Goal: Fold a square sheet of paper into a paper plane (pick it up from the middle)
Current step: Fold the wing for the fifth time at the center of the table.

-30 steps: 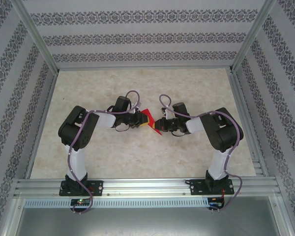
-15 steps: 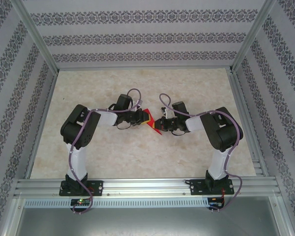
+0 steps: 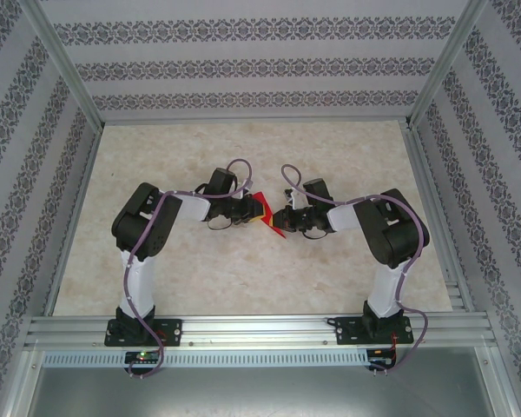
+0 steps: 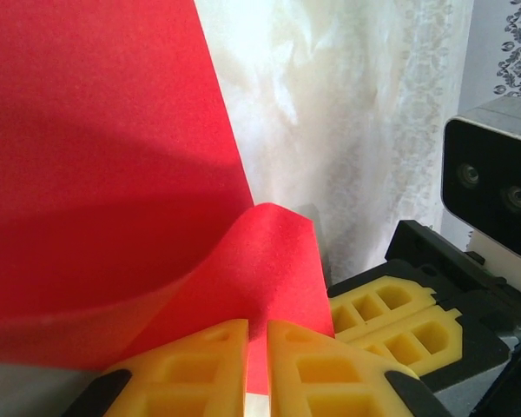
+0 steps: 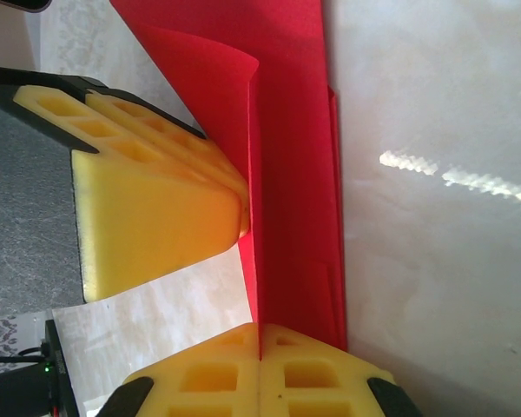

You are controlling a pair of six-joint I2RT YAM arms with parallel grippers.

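Left gripper (image 4: 257,337), yellow ribbed fingers, is part open at a curled flap of the thin bright red sheet of paper (image 4: 95,174), which is already part folded. The sheet sits between the two arms over the middle of the beige marbled table top (image 3: 330,148) and rests on it. Right gripper (image 5: 260,334) is clamped tight on the sheet's folded edge, with the layers stacked in its seam. This reads as a folding step on the table. Hold the right pinch firm, close the left gripper on the flap, move the two together so the paper isn't stretched or torn, and line up the layers before pressing the fold flat.
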